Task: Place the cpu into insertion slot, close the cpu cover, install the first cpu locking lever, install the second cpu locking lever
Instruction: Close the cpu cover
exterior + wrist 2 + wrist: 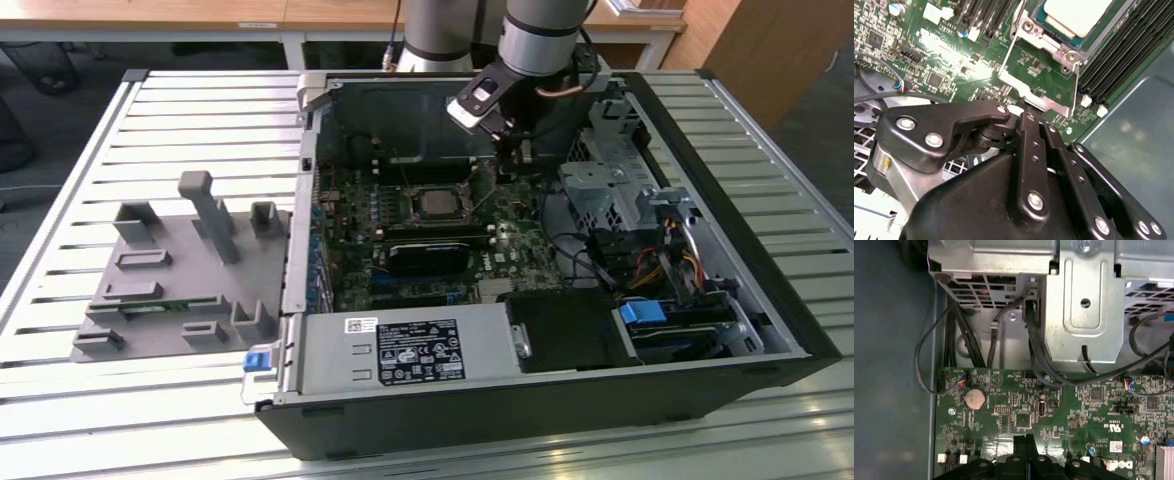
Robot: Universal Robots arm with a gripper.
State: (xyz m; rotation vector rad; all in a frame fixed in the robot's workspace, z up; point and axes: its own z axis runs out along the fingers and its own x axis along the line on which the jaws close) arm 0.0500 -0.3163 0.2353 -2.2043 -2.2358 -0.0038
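One arm (pixel 541 35) comes down from the far side of the open computer case (pixel 534 420), which lies on the slatted tabletop (pixel 160 120). Its pincer (pixel 511 158) points almost straight down. The tip hangs over the green motherboard, just beside the insertion slot (pixel 412 196) on the exterior view's right.

The cpu (pixel 438 203) sits inside that slot, dull metal top facing up. A grey moulded fixture (pixel 174 280) rests on the tabletop right beside the case, and the labelled power supply box (pixel 400 352) fills the case's near edge.

In the second wrist view the cpu (pixel 1074 15) lies uncovered. The cpu cover (pixel 1021 89) is swung away from it, hinged at the slot and reaching toward the pincer (pixel 1033 117). The fingertips meet the cover's free edge. That edge is not pinched between them. Black memory slots (pixel 1119 50) run alongside.

In the first wrist view, facing the other way, the pincer (pixel 1026 440) has its two black fingers pressed together with a hairline seam between. Beyond them are a coin battery (pixel 974 399), black cables (pixel 1039 355) and a metal drive cage (pixel 1084 315).
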